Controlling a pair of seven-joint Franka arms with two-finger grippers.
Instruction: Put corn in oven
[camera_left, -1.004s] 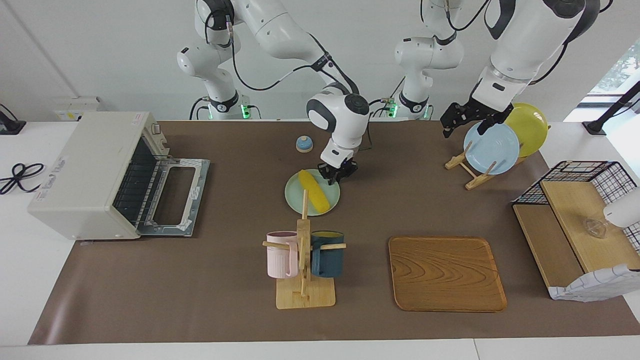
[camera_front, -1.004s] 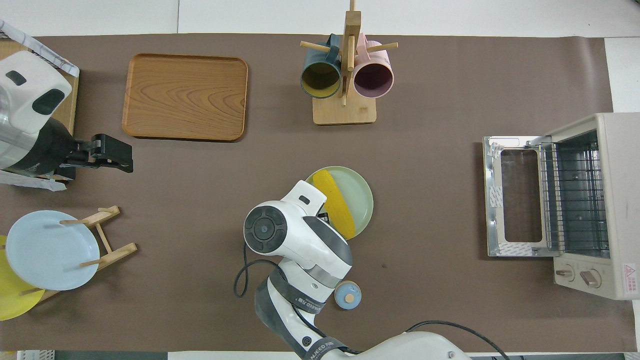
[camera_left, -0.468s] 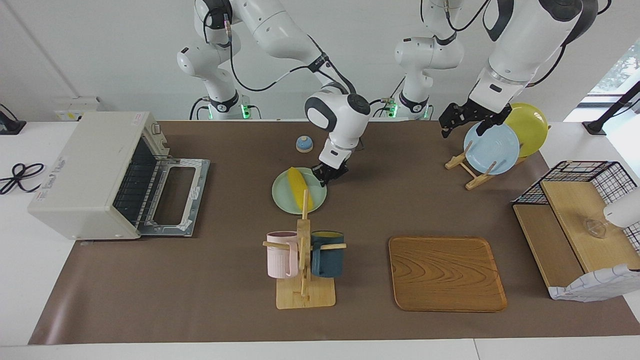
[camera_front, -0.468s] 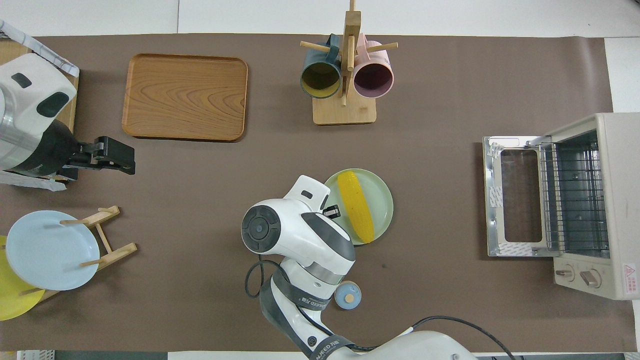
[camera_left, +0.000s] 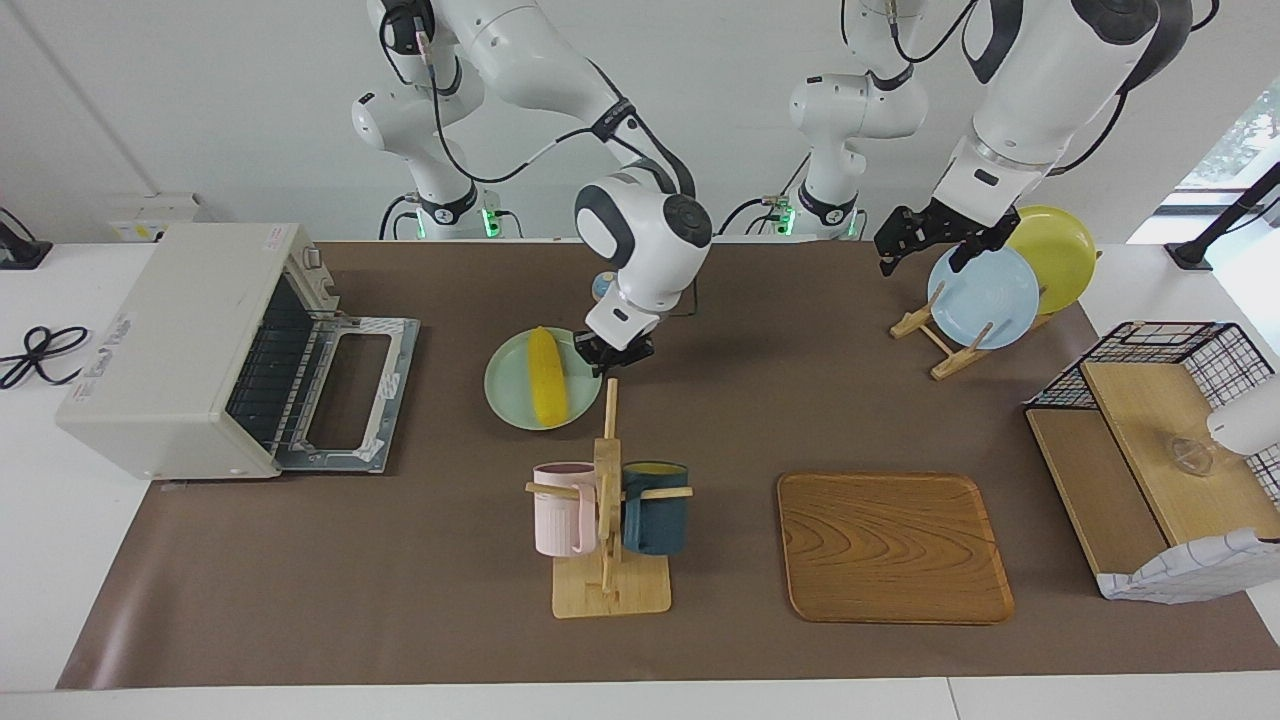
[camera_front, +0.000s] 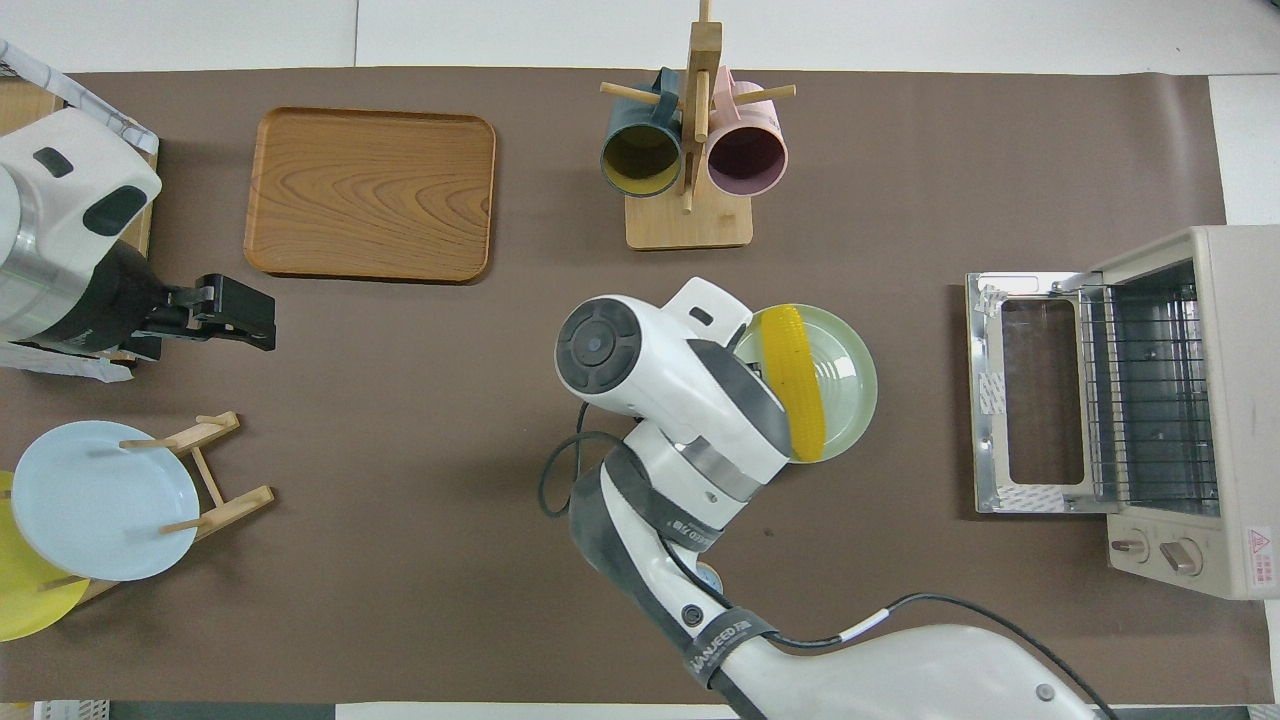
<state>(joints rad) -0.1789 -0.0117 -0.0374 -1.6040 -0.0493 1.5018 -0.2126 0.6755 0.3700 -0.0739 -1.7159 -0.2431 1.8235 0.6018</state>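
Observation:
The yellow corn (camera_left: 546, 388) (camera_front: 795, 380) lies on a pale green plate (camera_left: 505, 385) (camera_front: 850, 380). My right gripper (camera_left: 608, 352) is shut on that plate's rim, at the edge toward the left arm's end. In the overhead view the right hand covers its own fingers. Plate and corn sit between the mug rack and the robots, at the middle of the mat. The cream-white oven (camera_left: 180, 340) (camera_front: 1190, 400) stands at the right arm's end with its door (camera_left: 350, 390) folded down flat and the wire rack showing. My left gripper (camera_left: 925, 250) (camera_front: 240, 315) hangs open between the plate rack and the wooden tray.
A wooden mug rack (camera_left: 608, 520) with a pink and a dark blue mug stands just farther from the robots than the plate. A wooden tray (camera_left: 893, 547), a plate rack (camera_left: 940, 345) with a blue and a yellow plate, and a wire shelf (camera_left: 1160, 440) fill the left arm's end.
The right gripper closed on the green plate's rim and has carried plate and corn toward the oven. The left gripper has barely moved.

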